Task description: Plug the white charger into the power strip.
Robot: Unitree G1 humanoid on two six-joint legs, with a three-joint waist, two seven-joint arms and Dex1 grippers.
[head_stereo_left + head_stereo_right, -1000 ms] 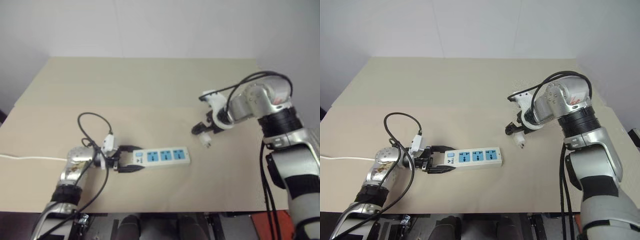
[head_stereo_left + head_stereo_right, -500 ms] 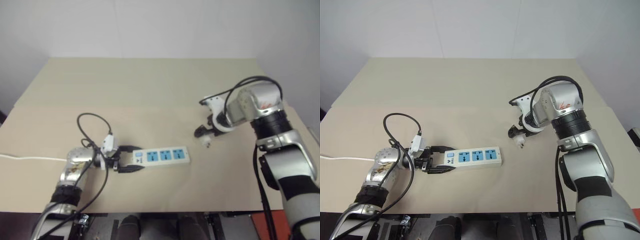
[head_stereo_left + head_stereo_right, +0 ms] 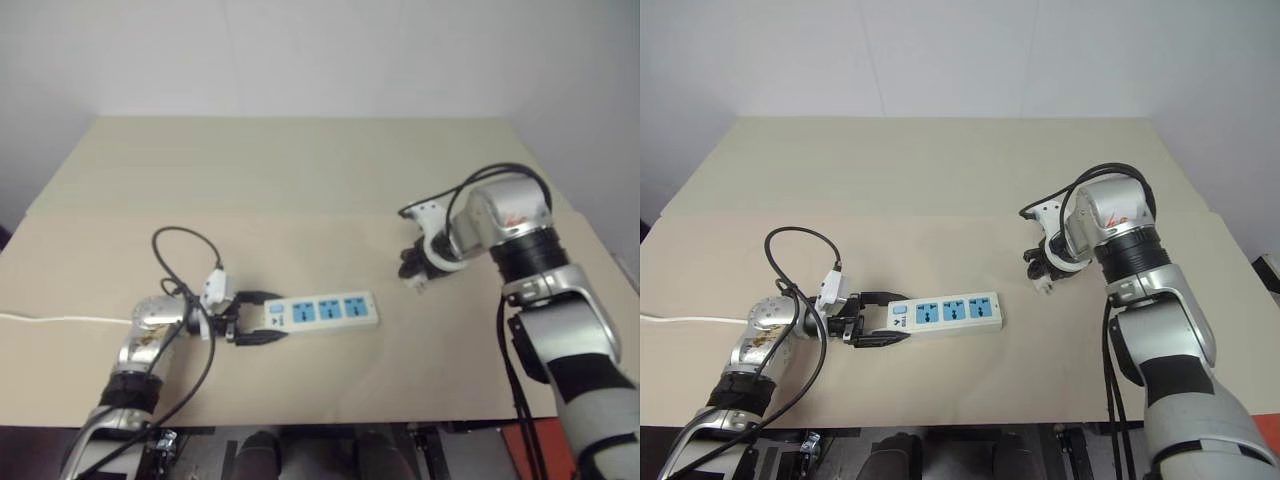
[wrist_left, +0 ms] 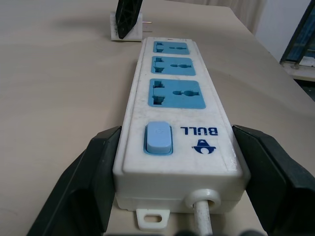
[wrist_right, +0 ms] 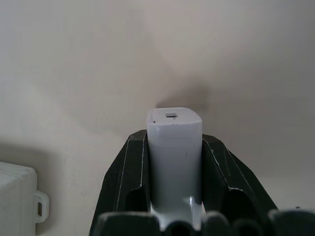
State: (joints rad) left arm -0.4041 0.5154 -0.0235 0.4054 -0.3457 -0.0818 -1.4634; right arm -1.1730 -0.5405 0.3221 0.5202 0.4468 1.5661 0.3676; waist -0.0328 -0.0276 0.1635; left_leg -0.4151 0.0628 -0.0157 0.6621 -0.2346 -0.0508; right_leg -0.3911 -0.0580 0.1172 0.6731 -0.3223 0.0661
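Observation:
The power strip (image 3: pixel 330 310) lies flat on the beige table, a white bar with three blue sockets and a blue switch (image 4: pixel 158 137). My left gripper (image 3: pixel 268 319) is shut on its switch end, one black finger on each long side. To the right of the strip, the small white charger (image 3: pixel 419 285) sits at the table surface. My right gripper (image 3: pixel 412 272) points steeply down and is shut on the charger (image 5: pixel 174 142), its fingers (image 5: pixel 130 167) pressed to both sides. In the left wrist view the charger (image 4: pixel 113 30) stands just beyond the strip's far end.
The strip's thin white cord (image 3: pixel 60 318) runs off the table's left edge. A black cable (image 3: pixel 175 255) loops above my left wrist. Bare tabletop (image 3: pixel 300 170) stretches behind both arms, and the front edge lies close below the strip.
My right gripper has come down over the charger and closed on it; its fingers stood open before. The left gripper and the strip have not moved.

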